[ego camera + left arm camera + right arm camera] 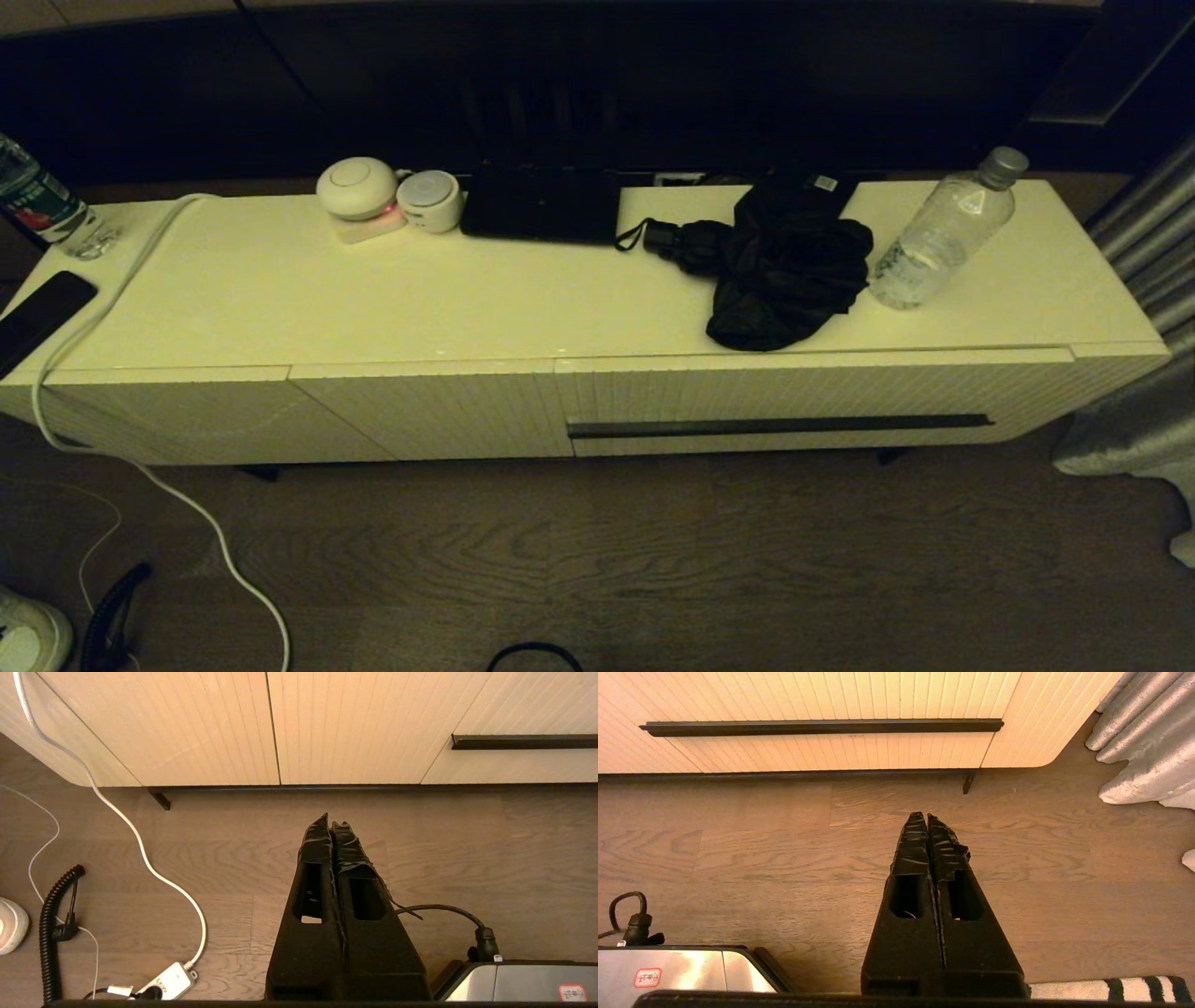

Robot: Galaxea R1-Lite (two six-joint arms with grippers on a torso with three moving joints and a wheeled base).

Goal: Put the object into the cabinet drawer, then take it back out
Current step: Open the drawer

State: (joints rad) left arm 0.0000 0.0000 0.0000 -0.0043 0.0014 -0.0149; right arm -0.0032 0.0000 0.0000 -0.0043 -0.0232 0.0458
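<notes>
The ribbed cream cabinet drawer [822, 401] sits closed, and above it on the smooth cabinet top lies a crumpled black folding umbrella [784, 266]. Below the drawer, over the wood-grain floor, the tapered left gripper [330, 820] and right gripper [926, 819] hang pressed together, empty.

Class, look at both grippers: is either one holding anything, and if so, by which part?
Nothing is held. The left gripper and right gripper are both shut on nothing, above bare floor.

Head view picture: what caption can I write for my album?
Closed ribbed cream-white cabinet drawer with dark handle strip, below a crumpled black folding umbrella and clear plastic water bottle.
</notes>
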